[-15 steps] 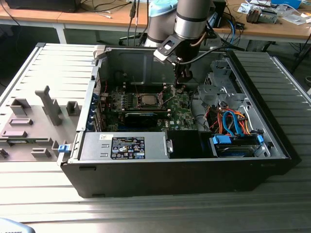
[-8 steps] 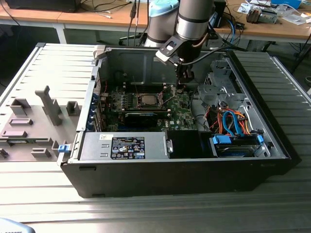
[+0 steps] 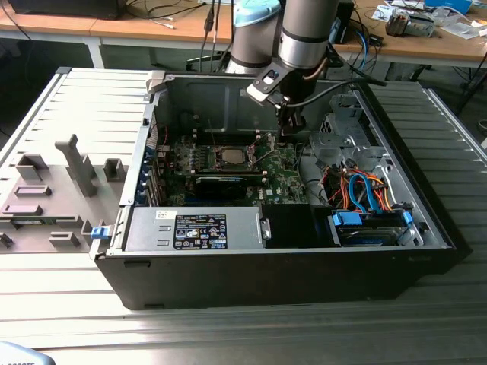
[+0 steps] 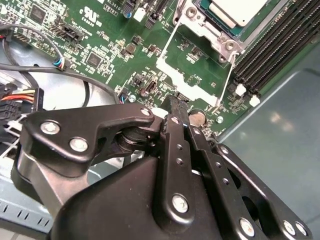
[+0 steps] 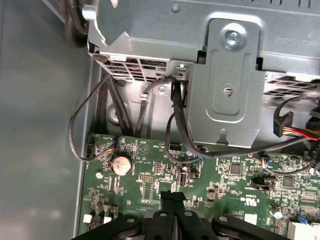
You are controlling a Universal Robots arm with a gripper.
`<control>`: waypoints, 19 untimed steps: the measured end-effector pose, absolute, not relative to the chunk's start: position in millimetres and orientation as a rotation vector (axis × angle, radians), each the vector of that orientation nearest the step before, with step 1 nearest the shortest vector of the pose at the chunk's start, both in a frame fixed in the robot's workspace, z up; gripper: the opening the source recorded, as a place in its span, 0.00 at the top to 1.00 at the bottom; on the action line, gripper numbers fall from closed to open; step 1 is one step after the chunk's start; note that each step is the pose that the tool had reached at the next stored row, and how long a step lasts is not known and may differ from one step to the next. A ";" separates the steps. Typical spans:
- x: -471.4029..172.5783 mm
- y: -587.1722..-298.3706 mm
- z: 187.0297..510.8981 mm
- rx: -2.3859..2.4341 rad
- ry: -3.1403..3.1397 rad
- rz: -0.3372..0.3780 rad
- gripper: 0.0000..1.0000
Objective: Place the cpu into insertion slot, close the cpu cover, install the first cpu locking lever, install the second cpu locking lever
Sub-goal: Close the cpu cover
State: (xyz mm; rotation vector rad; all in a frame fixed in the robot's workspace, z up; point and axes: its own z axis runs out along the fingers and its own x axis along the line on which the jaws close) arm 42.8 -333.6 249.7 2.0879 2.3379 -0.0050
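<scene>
Black fingers of the gripper squeezed flat together, with nothing held between

Tips pointing down at the green board, very close above it; hard to tell whether touching

Just beside the tips, a small round coin battery, shiny and silver

A little way along the board, apart from the gripper, the cpu with its pale grey top, lying inside the insertion slot

Beside the chip, the silver cpu cover, looking raised and open beside the slot

Two thin silver rods running along the sides of the slot, out toward the gripper

Right next to the slot, on its other side, long black memory rails in a row

In the first wrist view, past the edge of the board, a grey metal cage with a screw in it, and thin black cables hanging down to the board

In the exterior view, the arm reaching down into the open computer case, with the gripper on the exterior view's right of the cpu

Nearer the front of the case, a grey power box with a black label, and blue and orange wires toward the exterior view's right

Under it all, a grey ribbed table
</scene>
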 end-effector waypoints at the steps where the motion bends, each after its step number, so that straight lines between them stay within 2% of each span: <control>1: 42.7 -333.6 247.8 2.088 2.338 -0.005 0.89; 7: 38.4 -333.6 236.8 2.088 2.339 -0.006 0.89; 19: 31.9 -333.6 239.8 2.086 2.336 -0.003 0.89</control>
